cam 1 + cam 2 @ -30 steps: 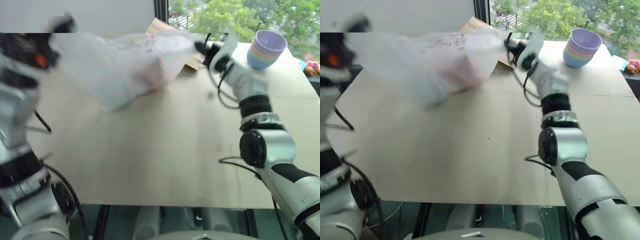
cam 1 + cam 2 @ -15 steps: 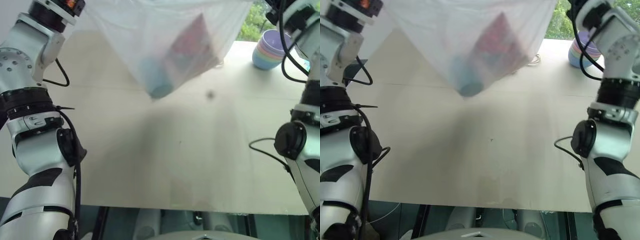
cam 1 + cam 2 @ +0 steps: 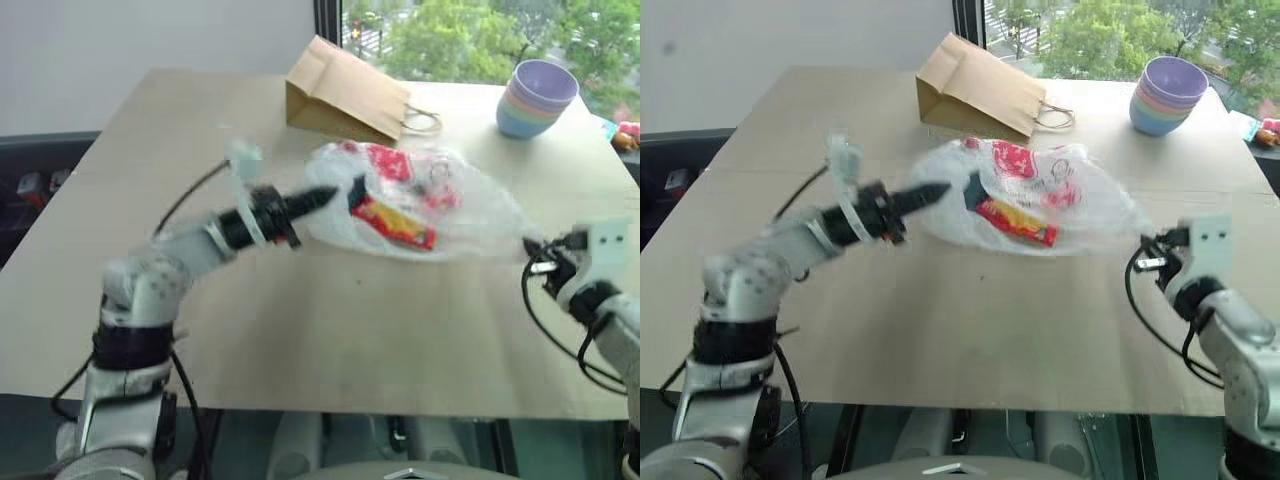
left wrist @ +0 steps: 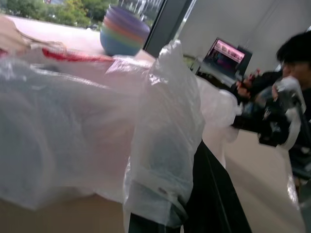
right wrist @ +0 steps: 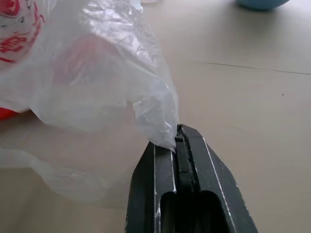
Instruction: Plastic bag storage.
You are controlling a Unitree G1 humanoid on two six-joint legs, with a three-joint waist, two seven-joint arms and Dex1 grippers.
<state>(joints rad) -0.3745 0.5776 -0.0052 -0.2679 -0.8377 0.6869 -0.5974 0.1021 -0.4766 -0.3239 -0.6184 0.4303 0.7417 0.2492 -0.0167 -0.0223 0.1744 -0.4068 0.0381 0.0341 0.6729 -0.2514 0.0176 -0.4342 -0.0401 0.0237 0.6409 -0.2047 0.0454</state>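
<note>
The bag [image 3: 420, 205] is held above the table [image 3: 300, 330] just in front of the paper bag [image 3: 345, 95], which lies on its side toward the far edge. Through the thin film show a red packet [image 3: 392, 222] and red print.

Left gripper [image 3: 318, 198] — fingers pressed together, pinching the bag's left edge; in the left wrist view the film drapes over the black fingers [image 4: 209, 194].

Right gripper [image 3: 535, 250] — fingers pressed together on the bag's right tip; the right wrist view shows the film caught between the fingertips [image 5: 177, 141]. So the bag spans between the two grippers, its middle hanging above the table.

Stack of bowls [image 3: 536, 97] stands to the right of the paper bag, well apart from the bag, near the far right corner.

A person [image 4: 291, 63] appears in the left wrist view beyond the table — blurred, details unclear.
</note>
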